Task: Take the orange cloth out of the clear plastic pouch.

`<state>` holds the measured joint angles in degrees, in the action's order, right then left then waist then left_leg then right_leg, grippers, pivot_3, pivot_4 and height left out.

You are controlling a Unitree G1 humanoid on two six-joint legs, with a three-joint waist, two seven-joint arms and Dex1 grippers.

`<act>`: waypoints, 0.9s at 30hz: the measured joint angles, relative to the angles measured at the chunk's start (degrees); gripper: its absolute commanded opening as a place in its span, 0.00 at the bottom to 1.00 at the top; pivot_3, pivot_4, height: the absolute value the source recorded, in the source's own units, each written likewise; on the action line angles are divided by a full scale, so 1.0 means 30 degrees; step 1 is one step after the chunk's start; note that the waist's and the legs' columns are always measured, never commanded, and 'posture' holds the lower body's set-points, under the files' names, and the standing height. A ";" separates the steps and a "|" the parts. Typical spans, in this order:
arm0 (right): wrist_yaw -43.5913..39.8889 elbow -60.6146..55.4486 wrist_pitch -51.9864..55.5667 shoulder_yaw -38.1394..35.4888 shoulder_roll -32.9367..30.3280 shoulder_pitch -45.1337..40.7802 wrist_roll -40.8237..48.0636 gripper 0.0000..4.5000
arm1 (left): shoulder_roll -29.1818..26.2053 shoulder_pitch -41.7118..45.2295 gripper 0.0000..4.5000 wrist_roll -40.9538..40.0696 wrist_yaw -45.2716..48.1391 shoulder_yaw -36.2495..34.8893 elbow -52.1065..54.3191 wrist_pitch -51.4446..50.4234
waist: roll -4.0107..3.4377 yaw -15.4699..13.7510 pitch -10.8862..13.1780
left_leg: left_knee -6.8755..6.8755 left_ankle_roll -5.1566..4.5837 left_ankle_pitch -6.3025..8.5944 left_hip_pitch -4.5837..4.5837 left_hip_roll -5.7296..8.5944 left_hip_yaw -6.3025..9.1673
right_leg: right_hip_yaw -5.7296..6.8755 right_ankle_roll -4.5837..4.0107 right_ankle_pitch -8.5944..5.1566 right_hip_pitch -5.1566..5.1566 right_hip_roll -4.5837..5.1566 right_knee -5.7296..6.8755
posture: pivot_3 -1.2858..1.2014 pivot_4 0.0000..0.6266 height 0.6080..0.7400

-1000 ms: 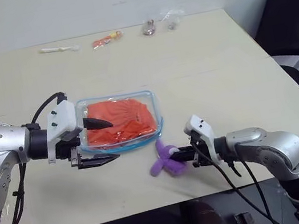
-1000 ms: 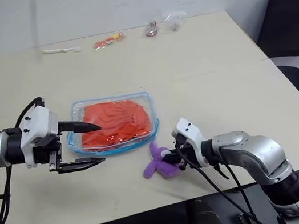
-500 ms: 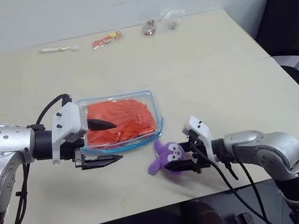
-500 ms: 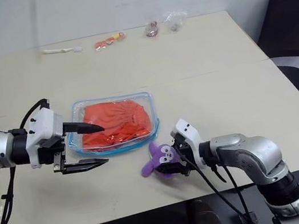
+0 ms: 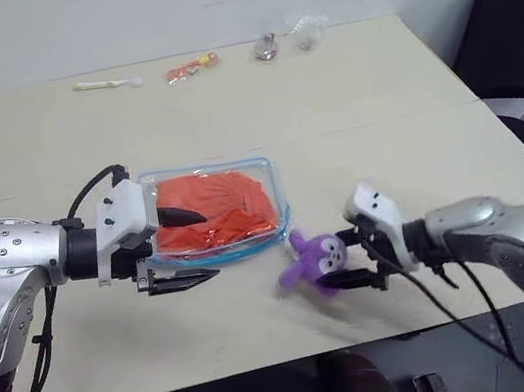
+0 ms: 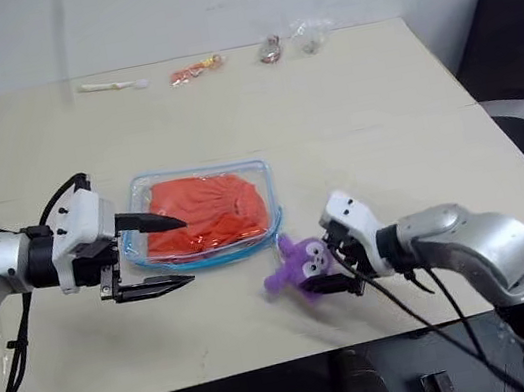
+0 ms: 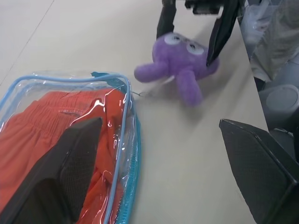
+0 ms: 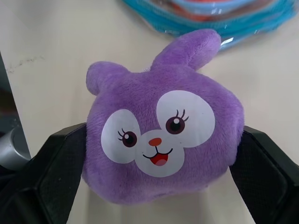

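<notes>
Purple plush toy (image 5: 315, 260) near table (image 5: 350, 119) front, perhaps small packets (image 5: 190, 67) far edge.

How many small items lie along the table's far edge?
4: a white stick-like item farthest toward the robot's left, then an orange-and-yellow packet, a small dark item, and a crinkled clear bag. None seems hidden.

Far-edge small items (image 5: 265, 47) too small to identify.

Right gripper (image 5: 352, 259) fingers have spread apart around the purple plush toy (image 5: 316, 260); toy now faces upward.
</notes>
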<state>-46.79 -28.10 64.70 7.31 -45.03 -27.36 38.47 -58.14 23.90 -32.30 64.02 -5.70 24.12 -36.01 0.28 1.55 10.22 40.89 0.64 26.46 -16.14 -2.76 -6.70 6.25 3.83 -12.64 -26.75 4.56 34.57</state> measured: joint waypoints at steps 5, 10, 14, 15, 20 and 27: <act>-0.1577 0.2369 -0.0659 0.0054 -0.0396 -0.1997 -0.0009 1.00 | -0.0009 -0.0760 0.94 -0.0035 -0.0401 -0.0226 0.0738 -0.0107 | 0.0002 0.0013 0.0001 | 0.0000 0.0000 0.0000 -0.0003 -0.0001 -0.0002 | 0.0000 0.0002 0.0001 0.0000 0.0001 -0.0006 | 0.52 0.24 1.00; -0.1402 0.3203 0.0258 0.0387 0.0519 -0.2262 0.0244 1.00 | -0.0060 -0.1206 0.94 -0.0134 -0.0803 -0.0863 0.1133 -0.0297 | 0.0002 -0.0023 0.0001 | -0.0001 0.0000 0.0000 -0.0013 -0.0002 0.0016 | 0.0016 0.0002 0.0001 -0.0001 0.0002 -0.0007 | 0.52 0.24 1.00; 0.0643 0.3308 0.3327 -0.0049 0.4062 -0.1602 0.1829 1.00 | -0.0190 -0.1539 0.94 -0.0377 -0.0910 -0.1003 0.1640 -0.0546 | -0.0002 0.0016 0.0002 | 0.0001 0.0001 0.0000 -0.0017 -0.0006 0.0012 | 0.0014 0.0003 0.0002 -0.0014 0.0003 0.0010 | 0.52 0.24 1.00; 0.1180 0.3306 0.4024 -0.0108 0.4890 -0.1488 0.2114 1.00 | -0.0222 -0.1574 0.94 -0.0422 -0.0905 -0.1025 0.1704 -0.0601 | -0.0007 0.0022 0.0005 | 0.0001 0.0001 -0.0001 -0.0021 -0.0007 0.0010 | 0.0013 0.0003 0.0002 -0.0021 0.0003 0.0015 | 0.52 0.24 1.00; 0.3848 0.3614 0.6605 -0.1319 0.8638 -0.1459 0.2728 1.00 | -0.0459 -0.1545 0.94 -0.0499 -0.0778 -0.1036 0.1719 -0.0747 | -0.0018 0.0017 0.0008 | 0.0002 0.0003 0.0000 -0.0026 -0.0006 0.0011 | 0.0017 0.0002 0.0001 -0.0026 0.0003 0.0022 | 0.52 0.24 1.00; 0.4233 0.2635 0.3556 0.1931 0.7022 -0.1070 0.0773 1.00 | -0.0467 -0.0508 0.94 -0.0498 -0.0404 -0.0491 0.1471 -0.0743 | -0.0034 0.0101 0.0003 | -0.0019 0.0016 0.0003 -0.0003 -0.0002 -0.0004 | 0.0023 -0.0003 -0.0002 -0.0023 0.0001 0.0017 | 0.52 0.24 1.00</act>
<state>-34.09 -20.19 75.36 13.11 -23.97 -30.57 40.79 -59.54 22.38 -33.79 62.81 -7.18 28.53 -38.24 0.17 1.85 10.23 40.83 0.69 26.47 -16.14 -2.77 -6.71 6.32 3.82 -12.65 -26.82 4.56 34.62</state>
